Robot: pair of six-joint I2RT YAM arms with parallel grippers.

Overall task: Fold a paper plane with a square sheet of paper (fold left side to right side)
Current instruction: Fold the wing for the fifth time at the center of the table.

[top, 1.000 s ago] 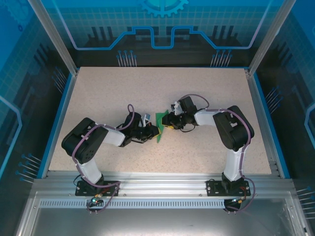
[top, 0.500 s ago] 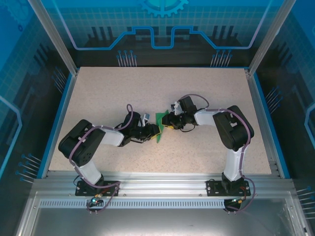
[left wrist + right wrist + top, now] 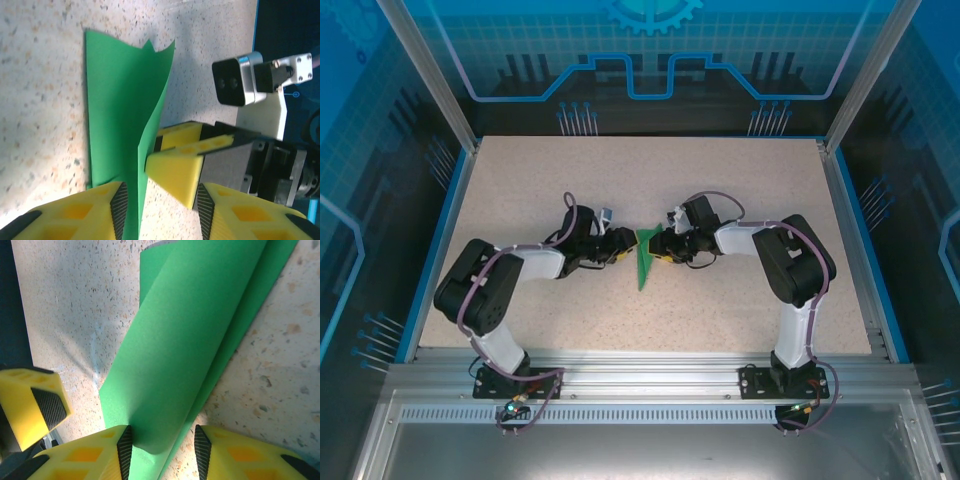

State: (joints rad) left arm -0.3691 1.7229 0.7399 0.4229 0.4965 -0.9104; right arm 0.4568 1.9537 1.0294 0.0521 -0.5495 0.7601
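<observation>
The bright-green paper [image 3: 642, 262] lies mid-table as a slim creased pointed shape, its tip toward the near edge. My left gripper [image 3: 623, 247] is at its left edge and my right gripper [image 3: 658, 246] at its right edge, facing each other. In the left wrist view a raised flap of the paper [image 3: 120, 100] stands between the open jaws of the left gripper [image 3: 160, 215], and a yellow finger of the right gripper [image 3: 175, 167] pokes in behind it. In the right wrist view the curled paper [image 3: 200, 315] runs between the wide-apart pads of the right gripper [image 3: 162, 452], its left pad touching the flap.
The speckled table [image 3: 740, 190] is framed by blue edging and an aluminium rail at the near side. Both arm bases sit at the near edge. The right wrist's camera block [image 3: 240, 80] is close over the paper.
My left gripper has moved away from the near edge, up along the paper's left side. More of the paper's slim near tip now shows. The right arm has hardly moved.
</observation>
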